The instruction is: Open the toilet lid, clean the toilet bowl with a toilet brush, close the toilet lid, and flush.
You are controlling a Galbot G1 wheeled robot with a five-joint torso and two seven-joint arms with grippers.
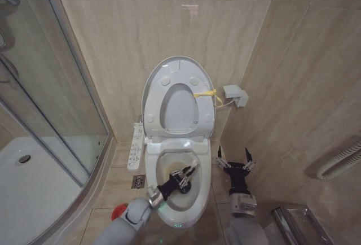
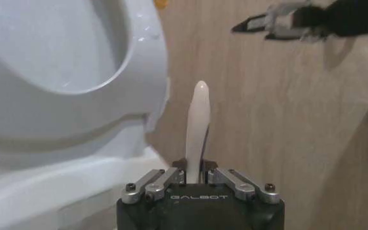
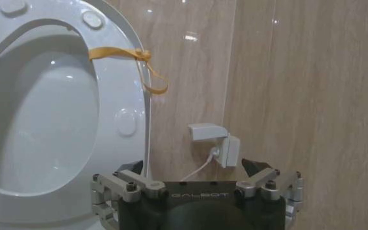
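Note:
The toilet lid (image 1: 178,65) stands upright against the wall, a yellow tie (image 3: 125,53) at its edge, with the ring seat (image 1: 206,114) raised against it. Below lies the open toilet bowl (image 1: 208,173), brownish stains inside. My left gripper (image 1: 183,178) is held level above the bowl, shut on the slim white handle of the toilet brush (image 2: 197,125); the bristle head is hidden. Beside the bowl's right side, above the floor, my right gripper (image 1: 236,160) is open and holds nothing. The left wrist view catches that gripper (image 2: 280,24) farther off.
A button panel (image 1: 135,146) runs along the bowl's left side, with a floor drain (image 1: 138,182) and red cup holder (image 1: 119,212) near it. The glass shower door (image 1: 56,87) and shower tray (image 1: 28,183) are left. A wall box (image 1: 236,95) and a metal rack (image 1: 296,222) are right.

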